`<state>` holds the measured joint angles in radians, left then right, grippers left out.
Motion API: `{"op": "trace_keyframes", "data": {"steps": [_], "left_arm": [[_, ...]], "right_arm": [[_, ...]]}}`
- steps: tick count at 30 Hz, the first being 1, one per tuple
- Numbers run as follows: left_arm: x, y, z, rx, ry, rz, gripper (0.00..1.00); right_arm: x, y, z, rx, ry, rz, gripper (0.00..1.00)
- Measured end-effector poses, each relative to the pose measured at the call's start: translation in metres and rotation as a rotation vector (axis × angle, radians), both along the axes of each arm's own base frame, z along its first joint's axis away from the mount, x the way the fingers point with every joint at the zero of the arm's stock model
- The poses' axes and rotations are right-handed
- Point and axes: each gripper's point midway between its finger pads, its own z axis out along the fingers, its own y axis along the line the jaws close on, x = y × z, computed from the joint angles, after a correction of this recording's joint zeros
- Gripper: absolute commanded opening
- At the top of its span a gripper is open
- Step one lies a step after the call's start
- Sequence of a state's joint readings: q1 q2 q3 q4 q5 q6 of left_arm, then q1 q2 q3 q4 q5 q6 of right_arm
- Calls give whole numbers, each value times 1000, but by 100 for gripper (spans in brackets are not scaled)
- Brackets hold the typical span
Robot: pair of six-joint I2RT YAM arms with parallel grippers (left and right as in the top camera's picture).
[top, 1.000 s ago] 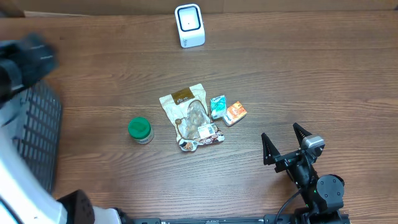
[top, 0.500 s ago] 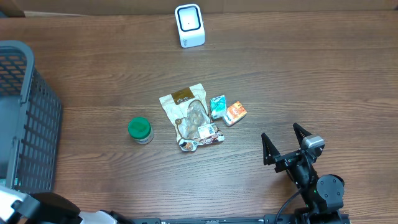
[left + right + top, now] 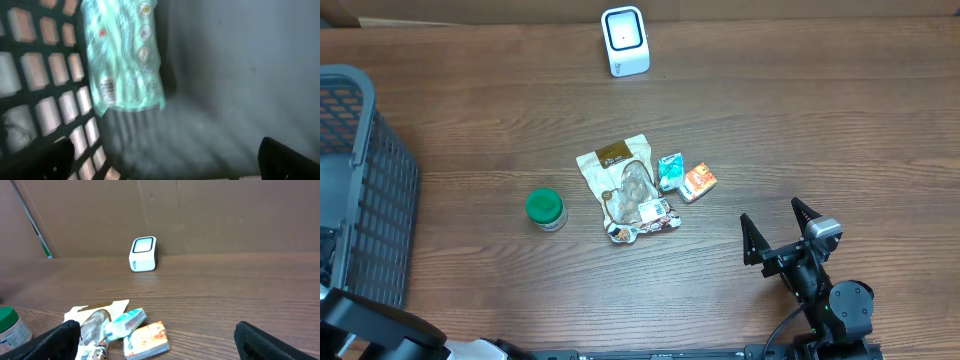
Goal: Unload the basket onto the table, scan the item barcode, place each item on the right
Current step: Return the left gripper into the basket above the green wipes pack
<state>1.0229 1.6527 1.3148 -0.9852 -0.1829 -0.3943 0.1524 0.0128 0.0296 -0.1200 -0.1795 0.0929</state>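
Observation:
The white barcode scanner (image 3: 623, 40) stands at the table's far edge, also in the right wrist view (image 3: 143, 254). Mid-table lie a tan snack bag (image 3: 625, 188), a teal packet (image 3: 670, 171), an orange packet (image 3: 698, 181) and a green-lidded jar (image 3: 545, 209). My right gripper (image 3: 782, 236) rests open near the front right, apart from them; its fingers frame the packets (image 3: 165, 345). My left gripper (image 3: 170, 167) is open and empty over the basket's floor, short of a pale green packet (image 3: 122, 55) with a barcode against the mesh wall.
A dark mesh basket (image 3: 370, 180) fills the left edge of the table. Part of my left arm (image 3: 380, 330) shows at the bottom left corner. A cardboard wall (image 3: 200, 215) backs the table behind the scanner.
My left arm has swung from above the basket's far end down to the bottom left corner, uncovering the basket. The right arm and the items have not moved.

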Motion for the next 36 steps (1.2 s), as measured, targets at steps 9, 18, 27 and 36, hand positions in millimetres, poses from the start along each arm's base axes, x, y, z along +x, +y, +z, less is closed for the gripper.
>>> {"op": "trace_keyframes", "data": {"steps": [9,18,27,36], "left_arm": [[-6,13,-31,93,26,19,96],[-29,29,-31,151,114,73,91],[-36,31,-75,57,178,83,86],[-36,40,-79,64,205,84,4]], "right_arm": [[0,0,0,0,0,0,100],[0,0,0,0,1,0,100],[0,0,0,0,0,0,100],[0,0,0,0,0,-1,100]]}}
